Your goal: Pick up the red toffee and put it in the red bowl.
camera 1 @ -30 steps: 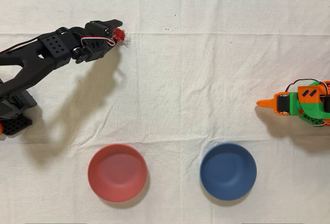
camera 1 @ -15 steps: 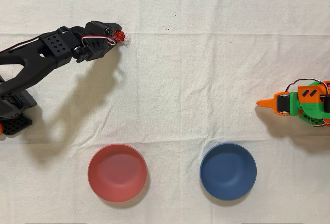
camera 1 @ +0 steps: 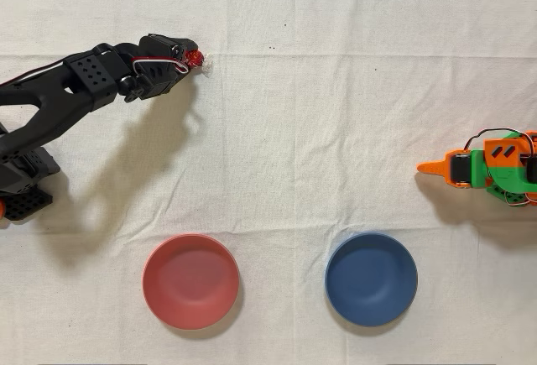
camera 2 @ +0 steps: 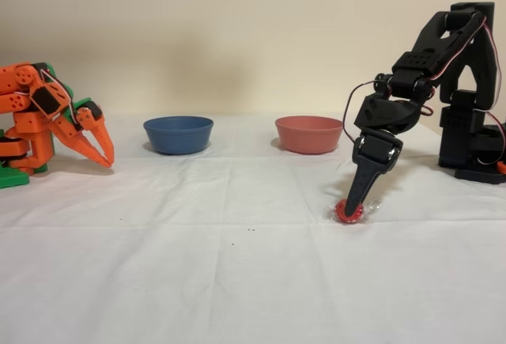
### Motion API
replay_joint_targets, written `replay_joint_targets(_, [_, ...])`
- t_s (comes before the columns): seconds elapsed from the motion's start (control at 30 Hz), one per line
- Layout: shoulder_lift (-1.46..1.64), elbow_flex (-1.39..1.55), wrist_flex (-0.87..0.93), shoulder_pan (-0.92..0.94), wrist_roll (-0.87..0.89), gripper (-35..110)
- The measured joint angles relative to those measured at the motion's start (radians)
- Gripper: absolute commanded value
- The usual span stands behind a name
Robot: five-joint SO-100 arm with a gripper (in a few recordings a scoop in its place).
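Note:
The red toffee [camera 1: 194, 58] [camera 2: 350, 211] lies on the white cloth, small and shiny with clear wrapper ends. The black arm's gripper [camera 1: 190, 56] [camera 2: 353, 206] points down onto it, fingers closed around the sweet, which still rests on the cloth. In the overhead view this is at the upper left; in the fixed view it is at the right. The red bowl [camera 1: 190, 281] [camera 2: 308, 134] stands empty, at the lower left overhead and behind the gripper in the fixed view.
A dark blue bowl [camera 1: 371, 278] [camera 2: 178, 134] stands beside the red one. The idle orange arm [camera 1: 487, 166] [camera 2: 49, 121] sits at the far side of the cloth. The black arm's base [camera 2: 473, 83] stands at the right edge in the fixed view.
The upper finger has closed in on the toffee since one second ago. The arm has otherwise held its place.

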Motion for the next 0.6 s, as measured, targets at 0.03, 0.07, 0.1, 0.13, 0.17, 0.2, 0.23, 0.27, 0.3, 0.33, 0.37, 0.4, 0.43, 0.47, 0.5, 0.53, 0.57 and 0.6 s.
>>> replay_joint_targets(0.03, [0.000, 0.000, 0.006, 0.002, 0.000, 8])
replay_joint_targets(0.07, [0.005, 0.000, 0.014, 0.006, 0.000, 8])
replay_joint_targets(0.1, [0.014, 0.000, 0.023, 0.009, 0.002, 8])
replay_joint_targets(0.13, [0.018, 0.000, 0.034, 0.012, 0.002, 8])
replay_joint_targets(0.17, [0.026, 0.000, 0.048, 0.014, 0.000, 8])
replay_joint_targets(0.2, [0.035, -0.002, 0.061, 0.017, 0.000, 8])
replay_joint_targets(0.23, [0.048, -0.002, 0.075, 0.017, 0.005, 8])
replay_joint_targets(0.27, [0.063, -0.002, 0.086, 0.017, 0.011, 8])
replay_joint_targets(0.3, [0.080, -0.002, 0.098, 0.018, 0.015, 8])
replay_joint_targets(0.33, [0.100, -0.002, 0.107, 0.021, 0.015, 8])
replay_joint_targets(0.37, [0.123, -0.002, 0.118, 0.025, 0.015, 8])
replay_joint_targets(0.4, [0.144, -0.002, 0.126, 0.031, 0.015, 8])
replay_joint_targets(0.43, [0.166, -0.002, 0.130, 0.035, 0.015, 8])
replay_joint_targets(0.47, [0.184, -0.002, 0.133, 0.038, 0.015, 8])
replay_joint_targets(0.5, [0.204, -0.002, 0.141, 0.038, 0.015, 8])
replay_joint_targets(0.53, [0.224, -0.002, 0.153, 0.037, 0.015, 8])
replay_joint_targets(0.57, [0.244, -0.002, 0.163, 0.035, 0.015, 8])
replay_joint_targets(0.6, [0.261, -0.002, 0.173, 0.038, 0.015, 8])
